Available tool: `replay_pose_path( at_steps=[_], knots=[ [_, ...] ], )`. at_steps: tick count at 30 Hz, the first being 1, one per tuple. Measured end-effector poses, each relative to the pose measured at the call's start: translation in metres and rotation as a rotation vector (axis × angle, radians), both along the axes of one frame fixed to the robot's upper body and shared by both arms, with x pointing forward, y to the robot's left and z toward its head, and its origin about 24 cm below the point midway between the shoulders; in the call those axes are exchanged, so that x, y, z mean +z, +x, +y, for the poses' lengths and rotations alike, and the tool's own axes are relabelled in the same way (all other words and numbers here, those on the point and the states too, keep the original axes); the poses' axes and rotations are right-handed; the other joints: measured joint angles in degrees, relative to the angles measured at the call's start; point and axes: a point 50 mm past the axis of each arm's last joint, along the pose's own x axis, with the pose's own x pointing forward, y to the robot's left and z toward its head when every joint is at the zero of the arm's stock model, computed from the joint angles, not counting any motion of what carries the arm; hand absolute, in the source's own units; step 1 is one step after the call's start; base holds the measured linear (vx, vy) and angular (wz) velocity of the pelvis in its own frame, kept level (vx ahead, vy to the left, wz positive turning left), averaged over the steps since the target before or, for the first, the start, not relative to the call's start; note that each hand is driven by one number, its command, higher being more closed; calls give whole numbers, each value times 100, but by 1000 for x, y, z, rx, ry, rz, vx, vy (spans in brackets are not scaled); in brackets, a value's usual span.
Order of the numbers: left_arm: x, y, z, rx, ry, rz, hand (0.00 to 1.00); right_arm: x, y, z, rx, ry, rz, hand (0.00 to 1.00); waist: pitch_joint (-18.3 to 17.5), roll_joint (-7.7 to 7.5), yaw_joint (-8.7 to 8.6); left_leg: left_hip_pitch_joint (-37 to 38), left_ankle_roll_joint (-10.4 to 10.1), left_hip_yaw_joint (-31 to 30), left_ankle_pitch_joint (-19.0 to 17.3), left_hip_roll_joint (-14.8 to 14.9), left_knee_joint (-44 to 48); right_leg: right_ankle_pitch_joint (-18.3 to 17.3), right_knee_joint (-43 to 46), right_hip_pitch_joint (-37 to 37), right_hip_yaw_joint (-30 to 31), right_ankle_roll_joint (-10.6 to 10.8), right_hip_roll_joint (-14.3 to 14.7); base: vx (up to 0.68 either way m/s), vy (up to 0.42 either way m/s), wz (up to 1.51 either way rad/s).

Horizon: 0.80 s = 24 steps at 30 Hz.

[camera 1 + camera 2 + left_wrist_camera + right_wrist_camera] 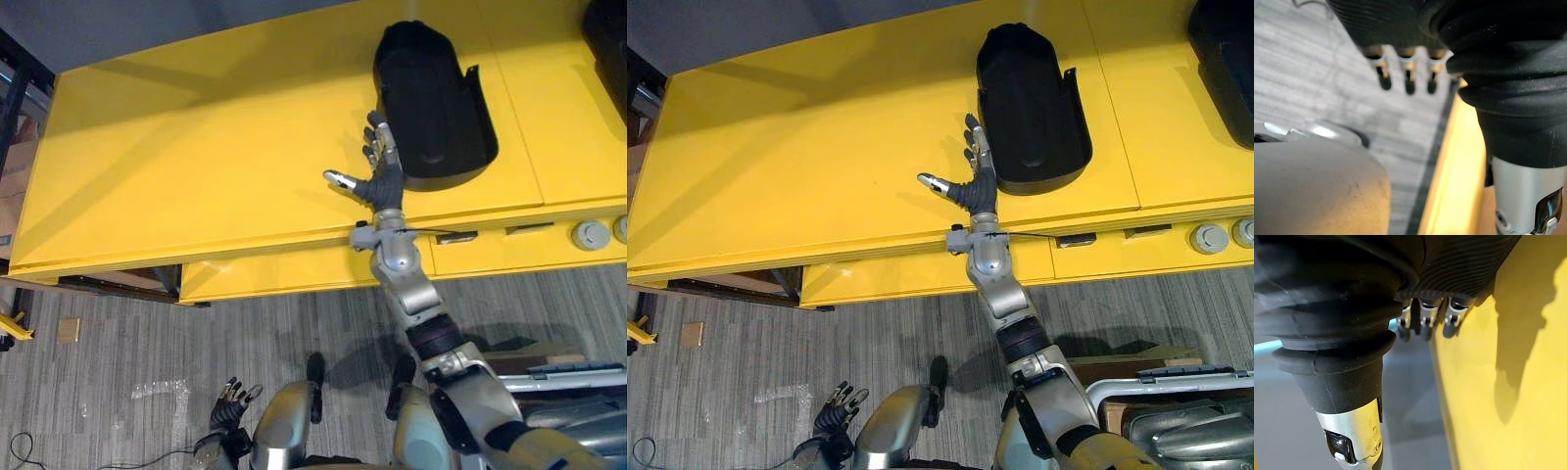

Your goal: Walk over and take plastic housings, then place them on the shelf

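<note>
The right hand [382, 181], fingers straight, lies beside the black plastic housing [431, 98] on the yellow shelf [196, 166], perhaps touching it. Eye views show the left hand [230, 403] relaxed near the floor [118, 333]; bare shelf spreads leftward.

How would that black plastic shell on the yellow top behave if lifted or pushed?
Probably light for its size: the black housing looks hollow and thin-walled. Likely stiff: its walls hold a moulded shape. Lying open side up on the yellow top, it should slide, not roll, if pushed.
</note>
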Motion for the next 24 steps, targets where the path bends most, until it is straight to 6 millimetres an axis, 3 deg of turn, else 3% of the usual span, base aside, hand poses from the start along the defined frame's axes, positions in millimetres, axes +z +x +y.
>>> replay_pose_path(
  at_steps=[10, 14, 15, 17, 18, 21, 24],
  knots=[
    [0, 0, 0, 3, -2, 1, 0, 9, -9, 12, 224, -13, -79, 0, 4, -4, 0, 20, 0, 54, -1, 15, 5, 2, 0, 7, 26, 1, 7, 0, 0, 0],
    [0, 0, 5, 5, 10, 1, 0, 44, -47, 22, 385, -4, -296, 0, 80, -112, -41, 42, 0, 88, -16, 50, 7, 4, -17, 23, 47, 0, 38, 2, -4, -4],
    [1, 0, 7, 7, 17, 2, 0, 56, -60, 18, 401, -3, -370, 100, 114, -168, -76, 50, -1, 97, -21, 54, 9, 5, -21, 30, 54, 0, 43, 6, 0, -4],
    [1, -1, 12, 12, 28, 4, 0, 66, -74, 4, 376, 8, -440, 100, 173, -267, -147, 75, 7, 120, -43, 57, 16, 14, -41, 56, 80, 9, 50, 4, 6, -6],
    [1, -1, 14, 14, 34, 5, 0, 65, -78, -15, 319, 7, -454, 100, 197, -313, -177, 98, 12, 137, -79, 75, 41, 50, -124, 128, 101, 23, 82, 3, 18, -11],
    [1, -4, 18, 45, 33, 7, 0, 51, -82, -71, 126, -29, -404, 100, 225, -390, -199, 57, 39, 316, -290, 161, 258, 149, -322, 214, 230, 59, 184, 3, 39, -28],
    [1, -7, 21, 60, 42, 11, 0, 35, -90, -107, 5, -74, -330, 100, 238, -427, -376, -1, 75, 424, -417, 184, 384, 219, -450, 207, 338, 97, 215, 45, 75, -20]
  ],
)
